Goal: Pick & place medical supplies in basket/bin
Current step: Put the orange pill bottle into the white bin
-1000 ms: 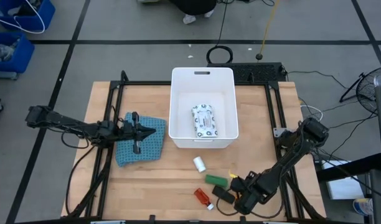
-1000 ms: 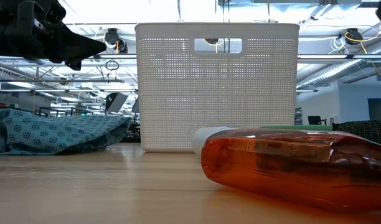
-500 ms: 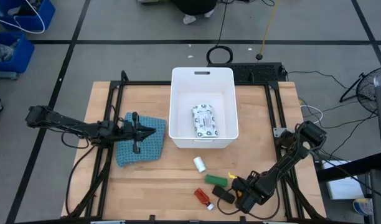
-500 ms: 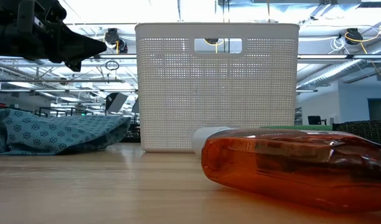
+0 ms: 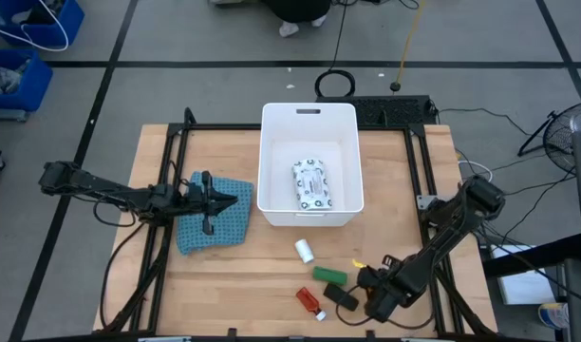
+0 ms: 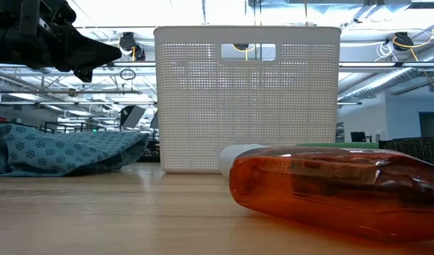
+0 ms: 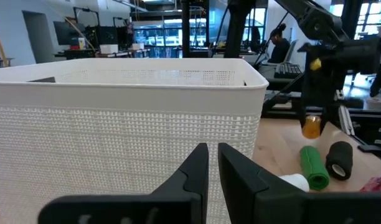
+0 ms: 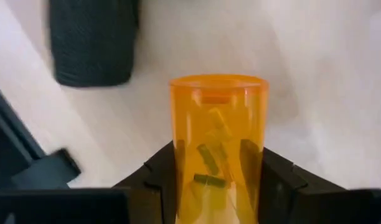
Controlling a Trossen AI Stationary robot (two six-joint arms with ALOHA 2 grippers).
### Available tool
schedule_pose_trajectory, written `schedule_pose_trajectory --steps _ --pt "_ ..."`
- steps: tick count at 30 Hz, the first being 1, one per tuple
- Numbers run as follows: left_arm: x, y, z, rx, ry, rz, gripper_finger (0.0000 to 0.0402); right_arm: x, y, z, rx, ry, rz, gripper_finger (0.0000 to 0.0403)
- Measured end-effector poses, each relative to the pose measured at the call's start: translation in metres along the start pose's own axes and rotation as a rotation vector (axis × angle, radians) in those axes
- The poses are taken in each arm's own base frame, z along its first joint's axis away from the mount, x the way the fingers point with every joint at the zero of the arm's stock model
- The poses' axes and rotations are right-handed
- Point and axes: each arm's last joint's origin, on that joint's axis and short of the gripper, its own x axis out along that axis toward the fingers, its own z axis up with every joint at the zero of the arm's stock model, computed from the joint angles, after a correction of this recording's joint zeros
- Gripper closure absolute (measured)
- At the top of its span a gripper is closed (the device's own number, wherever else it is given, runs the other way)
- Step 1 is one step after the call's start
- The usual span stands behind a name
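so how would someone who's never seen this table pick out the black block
Start at the white bin in the middle of the wooden table, then look to the loose items on the table's near side. The black block lies there, beside the right pincer. It is the only dark item; its neighbours are a green block and a red bottle.

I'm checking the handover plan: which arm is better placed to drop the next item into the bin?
The right arm. Its gripper is shut on the orange bottle, lifted near the loose supplies. The left gripper holds nothing and hovers over the cloth beside the bin.
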Motion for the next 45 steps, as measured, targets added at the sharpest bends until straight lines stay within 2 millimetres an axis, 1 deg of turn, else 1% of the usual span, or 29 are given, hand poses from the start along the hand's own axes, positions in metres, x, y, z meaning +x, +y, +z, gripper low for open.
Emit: schedule_pose_trajectory --steps 3,6,8,11,15,17,19,22,26,28,32,34,36,38,40,43,45 --pt "0.0 0.0 0.0 -0.001 0.0 0.0 0.036 -0.021 -0.004 0.002 -0.018 -0.098 0.049 0.0263" --pt "0.0 0.0 0.0 -0.001 0.0 0.0 0.036 -0.042 -0.009 0.004 -0.04 -0.225 0.09 0.0242" --pt "0.0 0.0 0.0 0.0 0.0 0.0 0.036 -0.056 -0.013 0.005 -0.091 -0.319 0.116 0.0235" --pt "0.0 0.0 0.0 0.002 0.0 0.0 0.036 -0.077 -0.016 0.008 -0.245 -0.482 0.143 0.0235" --pt "0.0 0.0 0.0 0.01 0.002 0.0 0.036 -0.102 -0.02 0.008 -0.494 -0.706 0.108 0.024" --pt "0.0 0.0 -0.001 0.015 0.005 0.0 0.036 -0.113 -0.022 0.006 -0.601 -0.78 0.09 0.024" --pt "0.0 0.0 -0.001 0.018 0.015 0.0 0.036 -0.12 -0.026 0.004 -0.699 -0.845 0.116 0.0241" --pt "0.0 0.0 -0.003 0.022 0.031 0.0 0.036 -0.123 -0.04 -0.001 -0.788 -0.96 0.17 0.0241" --pt "0.0 0.0 -0.006 0.011 0.057 0.0 0.036 -0.12 -0.068 -0.008 -0.804 -1.116 0.335 0.0241" --pt "0.0 0.0 -0.006 0.008 0.058 0.0 0.036 -0.112 -0.084 -0.011 -0.781 -1.18 0.399 0.0241" --pt "0.0 0.0 -0.006 0.007 0.058 0.0 0.036 -0.091 -0.11 -0.015 -0.717 -1.255 0.454 0.0241" --pt "0.0 0.0 -0.006 0.007 0.058 0.0 0.036 -0.081 -0.119 -0.016 -0.689 -1.271 0.449 0.0241" --pt "0.0 0.0 -0.006 0.007 0.058 0.0 0.036 -0.075 -0.126 -0.014 -0.64 -1.305 0.404 0.0241" --pt "0.0 0.0 -0.006 0.007 0.058 0.0 0.036 -0.079 -0.13 -0.01 -0.606 -1.35 0.383 0.0241" --pt "0.0 0.0 -0.006 0.008 0.058 0.0 0.036 -0.088 -0.133 -0.005 -0.578 -1.426 0.386 0.0241" --pt "0.0 0.0 -0.006 0.008 0.058 0.001 0.036 -0.111 -0.135 0.003 -0.561 -1.554 0.383 0.0241" --pt "0.0 0.0 -0.006 0.008 0.058 0.001 0.036 -0.128 -0.136 0.01 -0.58 -1.588 0.353 0.0241"
